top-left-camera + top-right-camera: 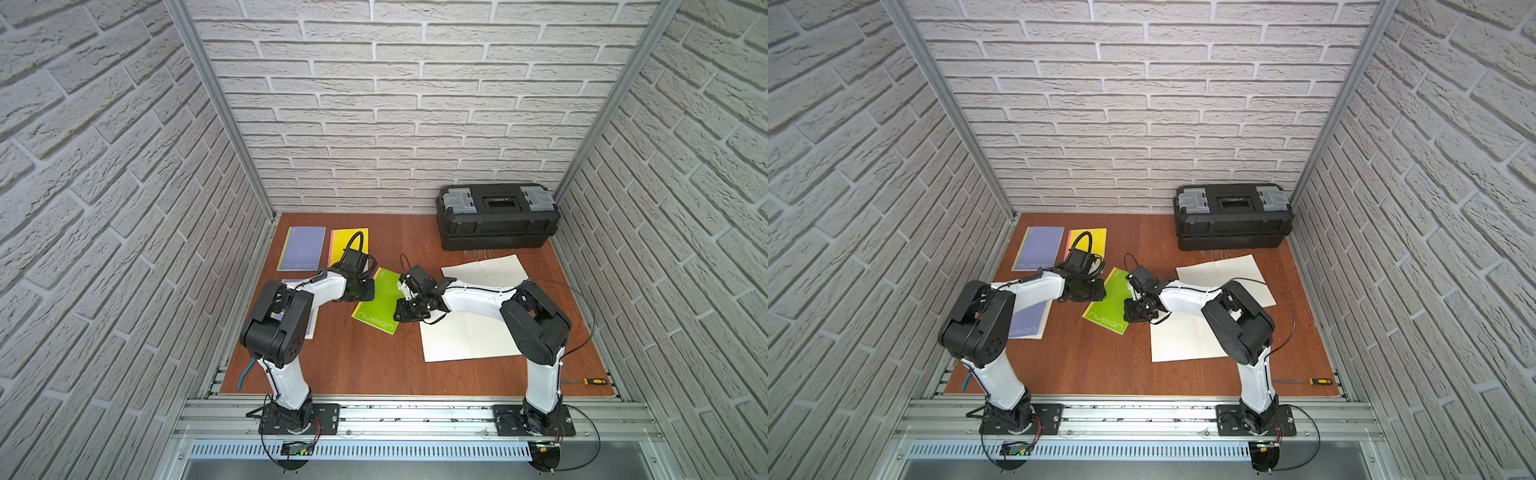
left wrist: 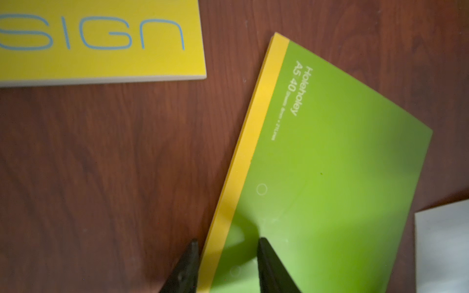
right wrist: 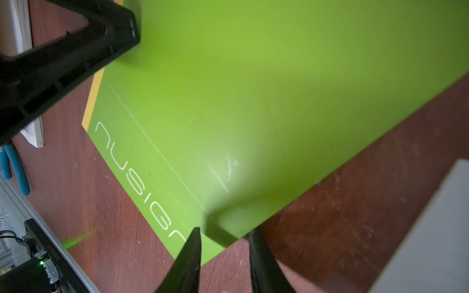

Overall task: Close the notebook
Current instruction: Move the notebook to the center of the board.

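Left wrist view: the left jaws stand part-way spread, astride the yellow spine strip of the green notebook (image 2: 330, 165). One tip is over the bare desk (image 2: 101, 177) and the other over the cover, and they pinch nothing. In the right wrist view the right jaws are also a little apart. One tip is over the cover's corner beside the logo and the other over the desk, gripping nothing I can see.

In both top views the notebook lies flat and shut at the middle of the desk. The left arm (image 1: 328, 286) reaches in from 9 o'clock and the right arm (image 1: 469, 297) from 3 o'clock. My reading is that the left arm is turning the notebook to square it on the desk while the right keeps still at the free corner, and the closing looks done or nearly so.

White pages (image 1: 465, 340) lie open at 3 o'clock under the right arm; I cannot tell whether they are one book or two.

The green cover reads "nusign" along one short edge and "Holeholey A5 40" by the spine; the finer print is too small to read. The yellow notebook (image 2: 101, 38) at 11 o'clock shows "SIGn". The purple notebook (image 1: 301, 249) at 10 o'clock reads "nusign".
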Robot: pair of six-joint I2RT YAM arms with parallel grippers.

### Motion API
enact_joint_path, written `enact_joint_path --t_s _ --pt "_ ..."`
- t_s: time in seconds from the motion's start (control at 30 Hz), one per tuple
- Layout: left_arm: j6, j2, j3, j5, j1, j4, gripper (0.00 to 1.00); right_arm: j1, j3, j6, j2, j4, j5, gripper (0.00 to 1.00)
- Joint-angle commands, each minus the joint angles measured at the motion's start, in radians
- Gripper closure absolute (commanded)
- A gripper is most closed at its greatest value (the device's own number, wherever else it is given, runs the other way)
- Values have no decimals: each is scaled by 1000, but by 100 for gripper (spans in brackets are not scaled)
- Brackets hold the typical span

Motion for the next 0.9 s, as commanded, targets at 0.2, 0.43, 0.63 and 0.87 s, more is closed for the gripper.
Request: enact_joint_path --t_s 0.2,0.43,0.63,0.87 --pt "-67 -94 -105 10 -51 -29 61 4 -34 6 -9 -18 38 67" --pt "-123 -187 -187 -7 -62 -25 61 4 -59 6 -15 -2 26 68" --pt "-140 -235 -219 -21 -65 -36 61 16 -61 15 -10 16 12 70" --pt "-148 -236 -225 -78 -66 -71 61 53 -16 22 15 19 0 71"
